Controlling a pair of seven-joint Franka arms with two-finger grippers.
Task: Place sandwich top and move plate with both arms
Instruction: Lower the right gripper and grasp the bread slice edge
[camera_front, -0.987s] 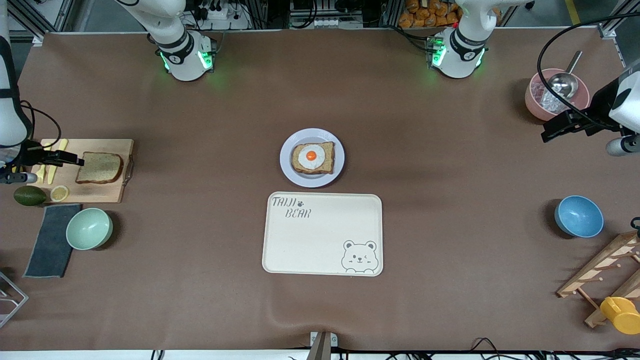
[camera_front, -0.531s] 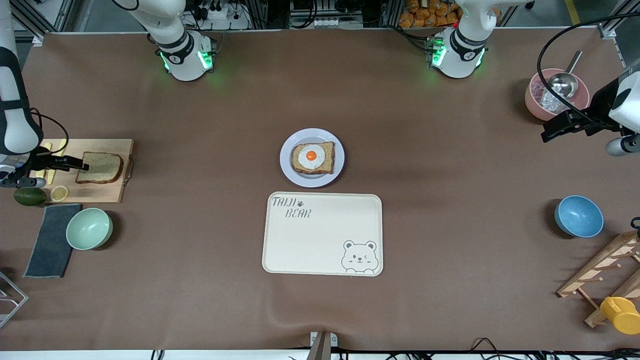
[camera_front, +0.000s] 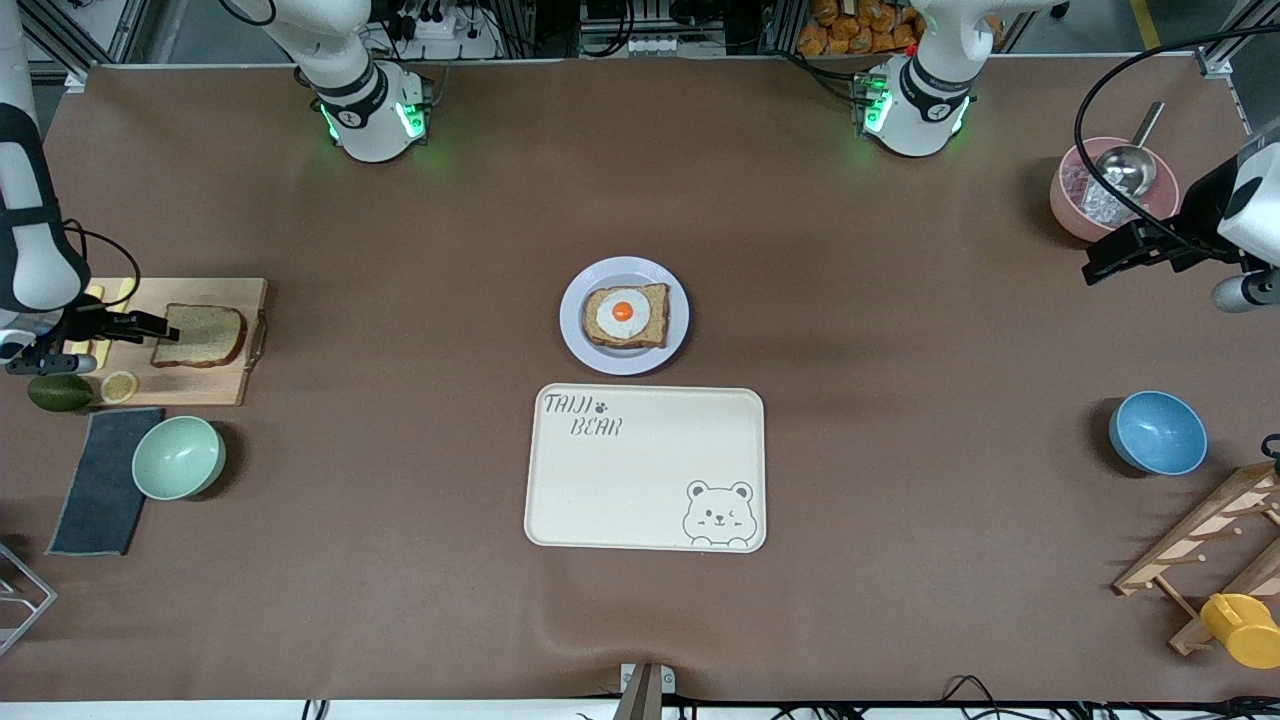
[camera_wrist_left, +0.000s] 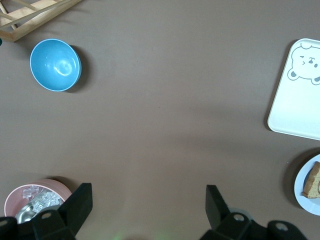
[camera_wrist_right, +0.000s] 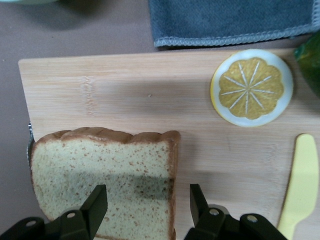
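The sandwich top (camera_front: 200, 336), a plain brown slice, lies on a wooden cutting board (camera_front: 225, 385) at the right arm's end of the table. My right gripper (camera_front: 170, 328) is open low over the slice's straight crust edge. In the right wrist view one finger is over the sandwich top (camera_wrist_right: 90, 170) and the other over bare board, right gripper (camera_wrist_right: 147, 196). The plate (camera_front: 622, 268) sits mid-table with an egg-topped slice (camera_front: 625, 315) on it. My left gripper (camera_front: 1092, 270) waits open, up beside the pink bowl (camera_front: 1072, 205); nothing is between the left gripper (camera_wrist_left: 148, 194) fingers.
On the board lie a lemon slice (camera_wrist_right: 251, 87) and a yellow knife (camera_wrist_right: 300, 175). An avocado (camera_front: 58, 391), grey cloth (camera_front: 100, 480) and green bowl (camera_front: 178, 457) lie nearer the camera. A bear-print tray (camera_front: 560, 500) sits just nearer than the plate. A blue bowl (camera_front: 1157, 432) and wooden rack (camera_front: 1200, 545) are at the left arm's end.
My right gripper has edged a little farther onto the sandwich top's edge and dropped lower. The left arm, the plate and the slice have not moved.
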